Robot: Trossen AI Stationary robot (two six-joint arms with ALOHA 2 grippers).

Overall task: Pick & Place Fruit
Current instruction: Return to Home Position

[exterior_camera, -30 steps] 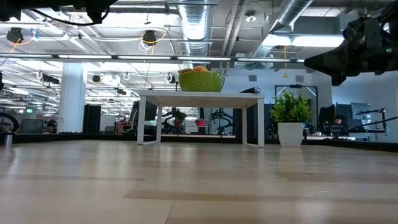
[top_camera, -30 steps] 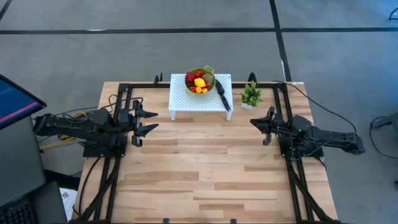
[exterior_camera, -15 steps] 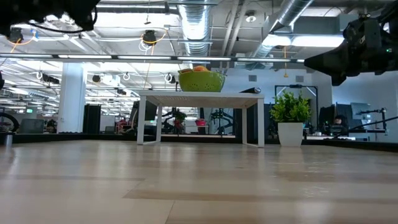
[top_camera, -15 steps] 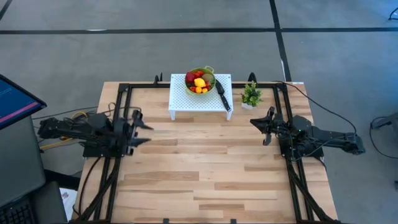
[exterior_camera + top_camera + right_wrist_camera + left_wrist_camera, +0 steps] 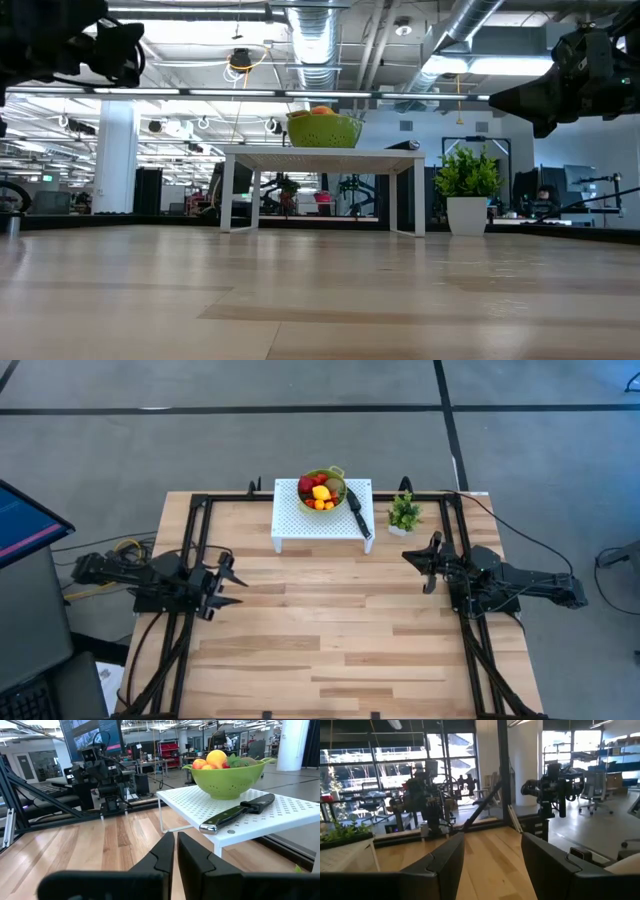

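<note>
The green strainer bowl (image 5: 322, 490) stands on the middle of the white shelf (image 5: 300, 520), upper centre of the high view. It contains the fruit (image 5: 319, 491): red, yellow and orange pieces and one brown-green piece. The black knife (image 5: 358, 512) lies on the shelf just right of the bowl. Left gripper (image 5: 232, 582), left of centre: fingers apart, empty. Right gripper (image 5: 408, 556), right of centre: fingers closed together, empty.

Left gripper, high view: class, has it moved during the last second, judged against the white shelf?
Yes. The left gripper has drawn back from the white shelf, toward the near left part of the table.
</note>
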